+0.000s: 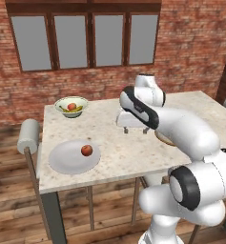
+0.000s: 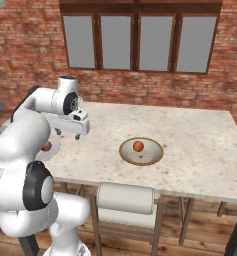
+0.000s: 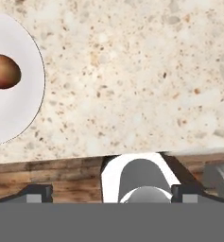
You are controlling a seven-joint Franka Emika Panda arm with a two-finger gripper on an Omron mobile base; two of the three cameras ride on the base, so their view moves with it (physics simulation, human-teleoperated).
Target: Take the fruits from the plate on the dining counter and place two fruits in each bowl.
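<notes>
- The claw (image 1: 135, 129) is seen hanging over the middle of the surface (image 1: 119, 152), fingers spread wide apart; nothing is held between them.
- In the hand view the two dark fingertips (image 3: 38, 193) are seen far apart at the bottom, with bare speckled stone above them.
- The plate (image 1: 62, 162) is placed near the front left corner of the surface in the left base view, well apart from the claw.
- One red-orange fruit (image 1: 87, 150) is left on the plate, toward its right side; the same fruit is seen at the left edge of the hand view (image 3: 4, 71), on the plate's pale face (image 3: 19, 108).
- The pale green-white bowl (image 1: 72, 106) is set at the far left of the surface; a red fruit (image 1: 72, 106) and a yellow banana-like piece (image 1: 75, 110) are seen inside it, touching or nearly so.
- The tan-brown bowl (image 2: 141, 151) is set near the front edge of the surface in the right base view; one orange fruit (image 2: 138, 146) is seen inside, toward its back left.
- In the left base view that bowl is mostly hidden behind the white arm (image 1: 181, 128); just a sliver of rim is made out.
- A stool with a grey padded roll (image 2: 126, 198) is tucked under the near edge; another (image 1: 28, 136) is seen at the left end.
- A brick wall (image 1: 190, 43) with a four-pane window (image 1: 86, 40) is seen behind; the floor (image 1: 9, 200) is wood plank.
</notes>
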